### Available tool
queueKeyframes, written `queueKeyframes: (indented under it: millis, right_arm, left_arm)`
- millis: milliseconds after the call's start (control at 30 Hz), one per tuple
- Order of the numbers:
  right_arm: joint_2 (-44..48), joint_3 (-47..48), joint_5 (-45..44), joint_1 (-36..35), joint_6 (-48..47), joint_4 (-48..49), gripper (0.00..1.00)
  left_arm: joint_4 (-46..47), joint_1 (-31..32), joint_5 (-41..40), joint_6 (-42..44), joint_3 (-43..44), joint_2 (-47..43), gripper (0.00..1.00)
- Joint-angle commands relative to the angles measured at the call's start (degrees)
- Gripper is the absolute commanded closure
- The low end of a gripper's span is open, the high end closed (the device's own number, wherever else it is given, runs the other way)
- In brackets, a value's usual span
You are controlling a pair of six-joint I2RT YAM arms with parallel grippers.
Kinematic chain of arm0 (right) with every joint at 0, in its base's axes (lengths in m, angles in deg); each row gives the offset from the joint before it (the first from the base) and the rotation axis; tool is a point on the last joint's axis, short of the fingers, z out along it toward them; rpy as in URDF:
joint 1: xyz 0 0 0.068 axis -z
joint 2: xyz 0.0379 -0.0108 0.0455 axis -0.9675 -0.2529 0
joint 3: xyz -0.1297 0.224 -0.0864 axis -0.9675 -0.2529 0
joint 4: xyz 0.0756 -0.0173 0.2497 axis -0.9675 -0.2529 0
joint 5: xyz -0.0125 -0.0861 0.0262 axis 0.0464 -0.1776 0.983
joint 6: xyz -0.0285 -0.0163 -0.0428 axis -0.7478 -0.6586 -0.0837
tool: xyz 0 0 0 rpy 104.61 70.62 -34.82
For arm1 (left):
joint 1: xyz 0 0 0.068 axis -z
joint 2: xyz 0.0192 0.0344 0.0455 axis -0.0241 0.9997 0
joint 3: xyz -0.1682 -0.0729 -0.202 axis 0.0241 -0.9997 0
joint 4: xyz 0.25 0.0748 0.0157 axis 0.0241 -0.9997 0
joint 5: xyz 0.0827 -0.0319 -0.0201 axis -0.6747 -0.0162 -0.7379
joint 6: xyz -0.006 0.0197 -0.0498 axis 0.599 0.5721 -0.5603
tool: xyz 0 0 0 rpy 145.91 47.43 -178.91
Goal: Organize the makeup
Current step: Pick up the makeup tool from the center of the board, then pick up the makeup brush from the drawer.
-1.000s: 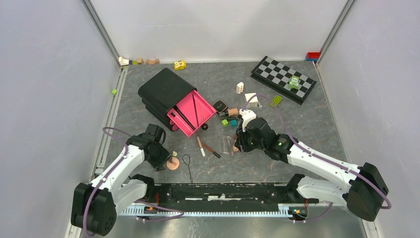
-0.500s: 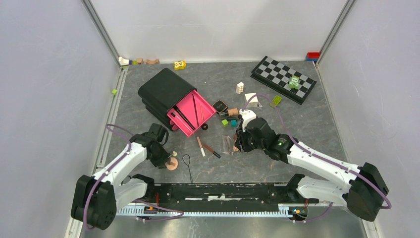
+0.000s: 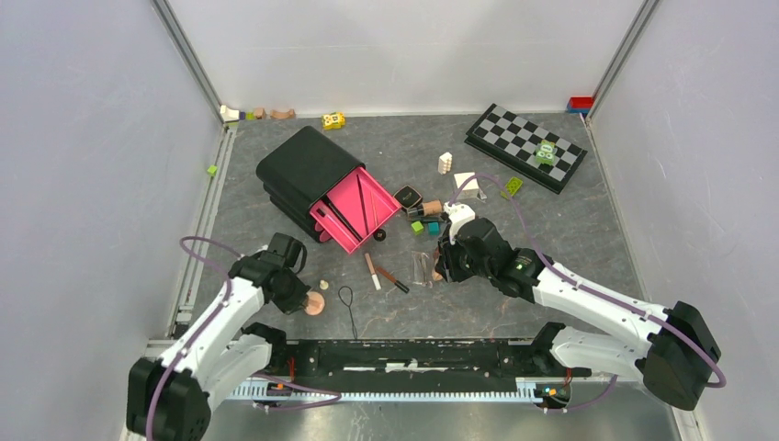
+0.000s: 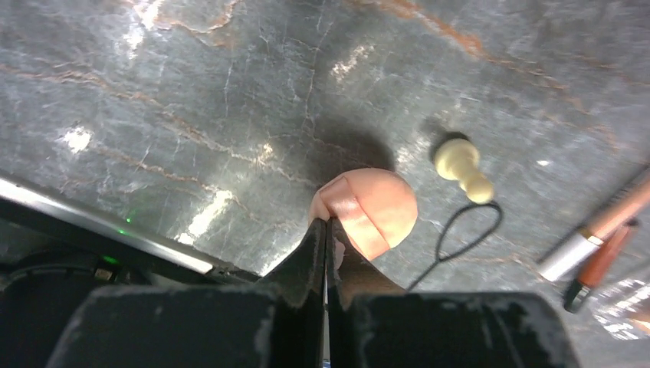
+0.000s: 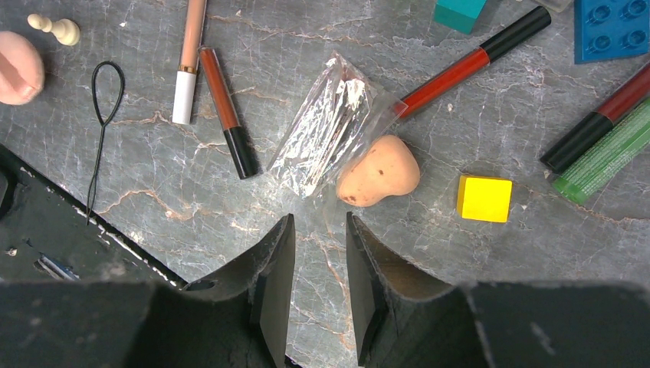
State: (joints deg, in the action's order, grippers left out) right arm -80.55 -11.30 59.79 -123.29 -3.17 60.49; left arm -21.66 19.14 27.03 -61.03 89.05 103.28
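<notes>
My left gripper (image 4: 327, 224) is shut, its tips pinching the near edge of the peach round puff (image 4: 375, 207), which lies low at the table's front left (image 3: 315, 303). My right gripper (image 5: 320, 230) hangs open over bare table, with nothing between its fingers. Just beyond it lie the peach sponge (image 5: 379, 172) and a crumpled clear plastic bag (image 5: 326, 134). Around these lie a red tube with a black cap (image 5: 467, 65), a peach tube with a white cap (image 5: 188, 61), a brown tube (image 5: 228, 111), a dark red tube (image 5: 598, 119) and a green tube (image 5: 605, 157). A black square compact (image 3: 408, 197) sits by the pink drawer.
A black organizer with an open pink drawer (image 3: 354, 207) stands left of centre. A cream chess pawn (image 4: 462, 169) and a black cord loop (image 5: 103, 100) lie beside the puff. A yellow block (image 5: 484, 198), a teal block (image 5: 460, 14) and a chessboard (image 3: 525, 145) are nearby.
My left gripper has closed onto the puff's edge and the arm has shifted slightly left, nudging the puff with it. The right arm has not moved.
</notes>
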Motion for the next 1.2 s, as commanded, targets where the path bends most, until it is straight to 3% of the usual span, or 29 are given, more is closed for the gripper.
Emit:
queueKeyframes:
  millis: [0,233,533,733,967,1167]
  right_arm:
    - [1.32,1.09,-0.97,0.05,-0.14,0.11,0.63]
    - [1.46,1.26,-0.89,0.04,-0.06,0.19,0.63]
    - [4.78,1.01,-7.20,0.02,-0.27,-2.25,0.63]
    - [5.11,0.81,-7.83,-0.01,0.01,-2.37,0.63]
    - [4.98,0.47,-7.93,0.04,0.49,-2.34,0.63]
    - [5.09,0.41,-8.24,0.04,0.80,-2.76,0.63]
  left_arm:
    - [-8.20,0.10,-5.26,-6.58,4.85,-10.15,0.98]
    - [-15.03,0.08,-8.46,-6.73,14.95,-16.62,0.98]
    - [-7.30,0.06,-2.68,9.62,26.89,-16.04,0.98]
    - [-0.68,1.60,1.35,14.52,31.85,-6.21,0.98]
    - [2.47,10.44,-7.34,17.18,40.74,7.33,0.98]
    - [3.68,11.38,-9.63,20.58,49.31,18.60,0.98]
